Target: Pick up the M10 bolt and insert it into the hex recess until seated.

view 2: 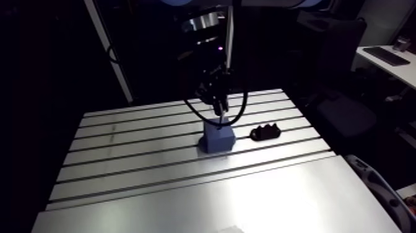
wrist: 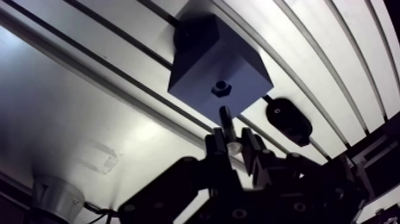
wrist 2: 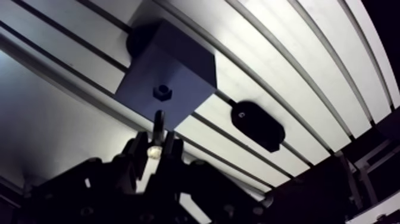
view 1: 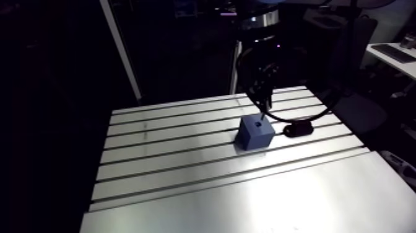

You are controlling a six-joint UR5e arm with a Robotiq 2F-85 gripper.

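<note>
You are holding the gripper [wrist: 233,143] clamped on the M10 bolt [wrist: 225,119], its free end hanging just short of the hex recess [wrist: 221,88] in the blue block [view 1: 255,132], right of centre in the arm view, lining it up for insertion.

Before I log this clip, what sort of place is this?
Likely a robotics lab bench: slotted aluminium table, blue cube-shaped block with a hex recess, dark metal bolt clamped in the jaws.
</note>
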